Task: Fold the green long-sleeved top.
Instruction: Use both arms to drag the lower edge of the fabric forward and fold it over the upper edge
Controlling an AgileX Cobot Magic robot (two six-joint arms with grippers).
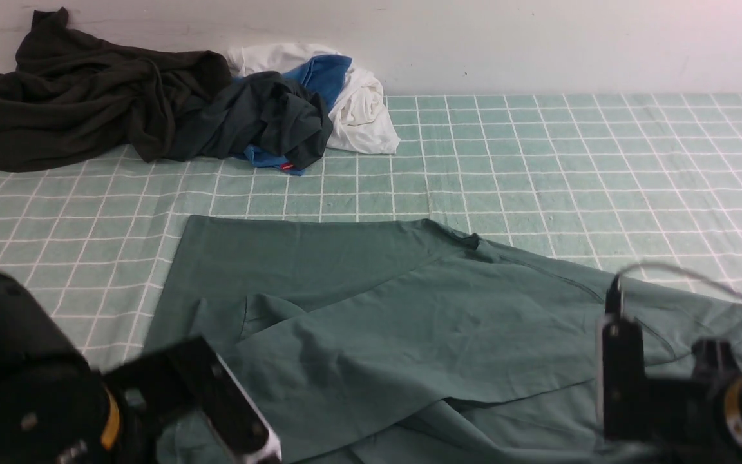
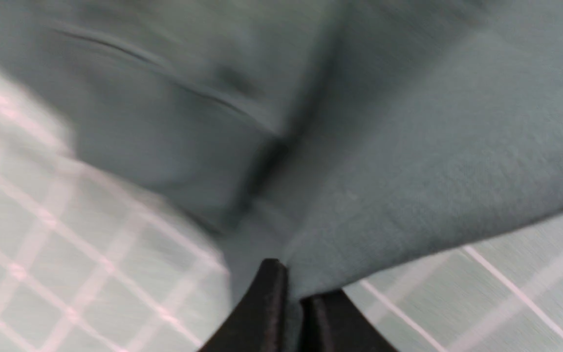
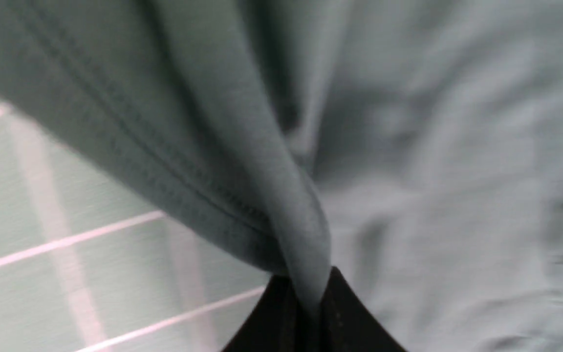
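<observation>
The green long-sleeved top [image 1: 371,309] lies spread on the checked cloth in the front view, with one part folded over its middle. My left gripper [image 2: 295,299] is shut on a pinched edge of the top [image 2: 408,161], held just above the cloth. My right gripper [image 3: 311,305] is shut on a bunched hem of the top [image 3: 242,161]. In the front view only the arms show: the left arm [image 1: 36,386] at the near left, the right arm [image 1: 686,393] at the near right. Their fingertips are hidden there.
A heap of other clothes lies at the back left against the wall: a dark garment [image 1: 81,96], a dark green one [image 1: 268,119], a blue one [image 1: 323,74] and a white one [image 1: 361,106]. The green checked cloth [image 1: 570,161] covers the table.
</observation>
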